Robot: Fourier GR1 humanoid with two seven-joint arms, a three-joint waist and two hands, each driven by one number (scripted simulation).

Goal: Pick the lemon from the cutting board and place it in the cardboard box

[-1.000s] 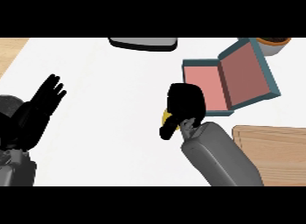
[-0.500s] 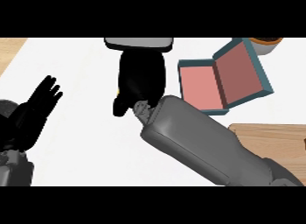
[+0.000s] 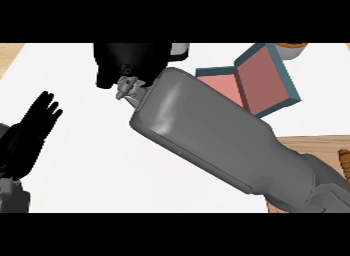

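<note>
My right hand (image 3: 130,60) hung near the top of the white counter (image 3: 82,165), seen from its back, so I could not tell whether its fingers were curled or straight, nor whether they held anything. The lemon showed nowhere. My grey right forearm (image 3: 222,145) stretched diagonally from the lower right, covering part of the cardboard box (image 3: 263,80), which lay open with its pink inside facing up. The wooden cutting board (image 3: 318,145) lay beneath that forearm at the right. My left hand (image 3: 34,127) rested at the left edge, fingers straight and spread
</note>
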